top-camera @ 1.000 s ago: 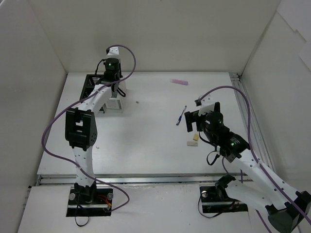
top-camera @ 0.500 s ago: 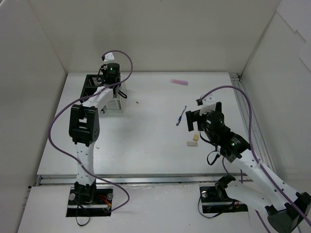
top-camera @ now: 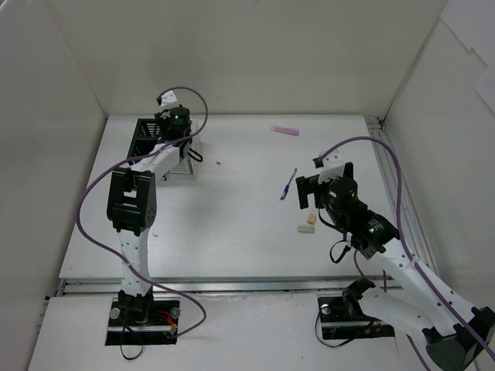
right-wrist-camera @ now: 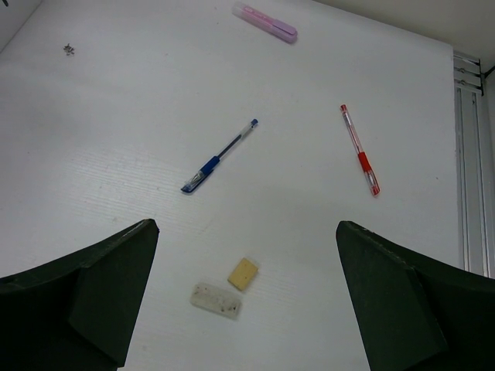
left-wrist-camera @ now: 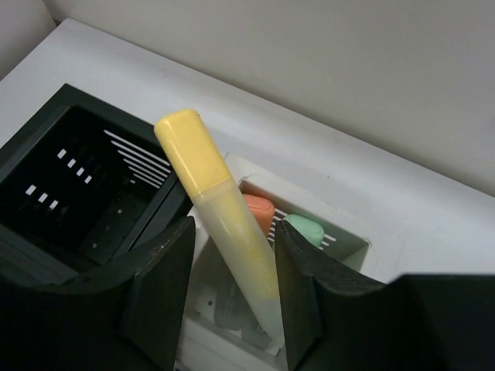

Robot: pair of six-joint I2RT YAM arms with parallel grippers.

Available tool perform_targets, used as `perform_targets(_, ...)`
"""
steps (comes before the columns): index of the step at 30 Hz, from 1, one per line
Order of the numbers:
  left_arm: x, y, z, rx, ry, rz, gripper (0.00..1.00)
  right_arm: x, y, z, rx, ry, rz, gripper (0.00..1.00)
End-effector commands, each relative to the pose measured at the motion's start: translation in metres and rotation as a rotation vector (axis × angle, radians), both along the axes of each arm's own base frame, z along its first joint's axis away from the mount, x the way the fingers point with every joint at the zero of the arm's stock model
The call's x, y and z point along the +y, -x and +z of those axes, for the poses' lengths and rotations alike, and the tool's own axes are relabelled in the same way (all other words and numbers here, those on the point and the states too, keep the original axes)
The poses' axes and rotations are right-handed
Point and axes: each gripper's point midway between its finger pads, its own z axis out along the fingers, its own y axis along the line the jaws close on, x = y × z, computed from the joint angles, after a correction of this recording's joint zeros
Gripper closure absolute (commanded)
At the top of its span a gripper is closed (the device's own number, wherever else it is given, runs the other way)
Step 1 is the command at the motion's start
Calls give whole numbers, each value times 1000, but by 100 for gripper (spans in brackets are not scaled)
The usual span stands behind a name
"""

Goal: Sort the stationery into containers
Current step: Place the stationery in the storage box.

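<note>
Two beige erasers (right-wrist-camera: 216, 301) are lying on the surface (right-wrist-camera: 116, 116) below my right claw (right-wrist-camera: 246, 226), which is gaping wide, empty. Beyond, blue pen (right-wrist-camera: 218, 157), red pen (right-wrist-camera: 360, 150) and pink highlighter (right-wrist-camera: 265, 22) are lying apart. Farthest, my left claw (left-wrist-camera: 234, 228) is straddling the yellow highlighter (left-wrist-camera: 209, 193) leaning in the white organizer (left-wrist-camera: 352, 239); gripping or not, I cannot tell.

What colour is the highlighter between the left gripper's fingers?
Yellow highlighter, with a yellow cap; it shows best in the left wrist view.
</note>
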Motion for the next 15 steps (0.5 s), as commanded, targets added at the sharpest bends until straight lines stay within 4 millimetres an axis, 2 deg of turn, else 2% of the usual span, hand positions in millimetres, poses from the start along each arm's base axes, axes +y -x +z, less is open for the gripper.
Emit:
perform_targets(1, 3, 8, 54, -133, 83, 20, 57, 1, -9, 30, -79, -56, -20, 2)
perform_targets(3, 0, 13, 66, -150, 96, -2, 54, 3, -11, 30, -74, -59, -21, 2)
perform_targets(5, -1, 18, 74, -147, 112, -11, 46, 5, -15, 30, -68, -62, -24, 2)
perform_targets(6, -4, 20, 80, -153, 118, -32, 39, 6, -16, 30, -65, -66, -23, 2)
perform_targets(8, -5, 26, 88, -160, 117, -46, 33, 8, -21, 31, -64, -65, -27, 2)
perform_targets(9, -6, 28, 92, -168, 117, -58, 27, 8, -23, 31, -63, -64, -32, 2)
perform_targets(15, -13, 39, 117, -184, 106, -126, 3, 9, -40, 31, -32, -106, -72, 2)
